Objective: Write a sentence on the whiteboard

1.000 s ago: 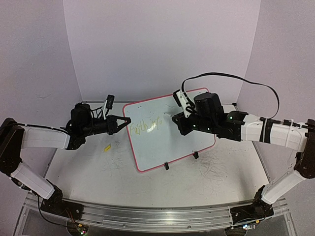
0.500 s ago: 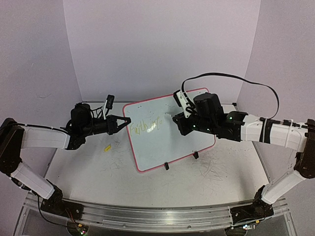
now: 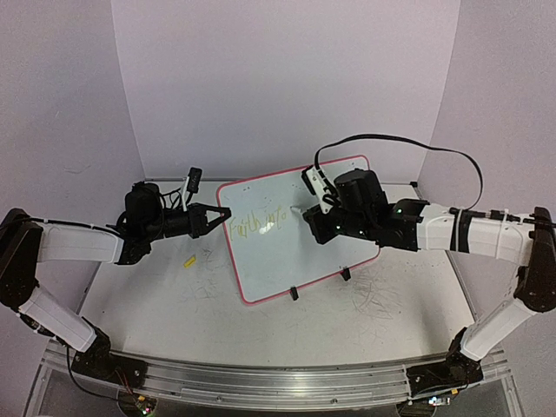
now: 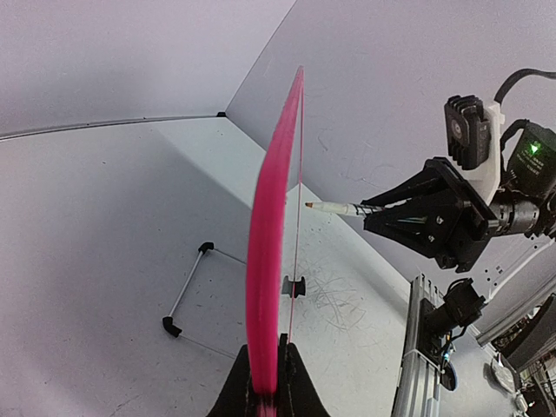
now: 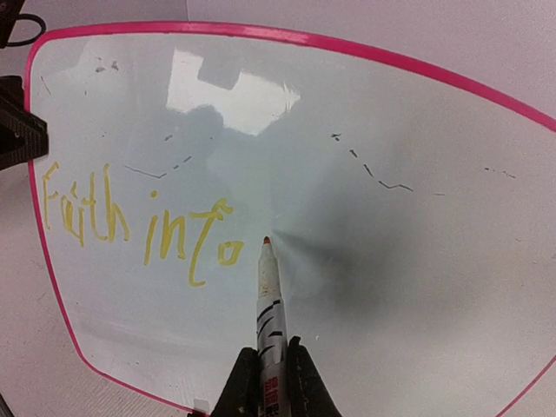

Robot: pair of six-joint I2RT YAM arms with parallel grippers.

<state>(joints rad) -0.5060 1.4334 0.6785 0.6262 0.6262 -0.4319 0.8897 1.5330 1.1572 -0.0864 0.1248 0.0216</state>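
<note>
looking down from above, the left gripper (image 3: pixel 214 221) is clamped on the side edge of the whiteboard (image 3: pixel 304 252), steadying it. the right gripper (image 3: pixel 311 212) faces the front of the whiteboard, with the sentence (image 3: pixel 258 223) off to its left.

from the left wrist, the whiteboard runs edge-on straight out from the closed fingers. the marker (image 4: pixel 333 208) tip sits at its face; contact is unclear.

from the right wrist, the jaws pinch the marker, whose tip lies just right of "into". too much pressure would likely twist the whiteboard in the left grip and skew the strokes. no container shows anywhere.
</note>
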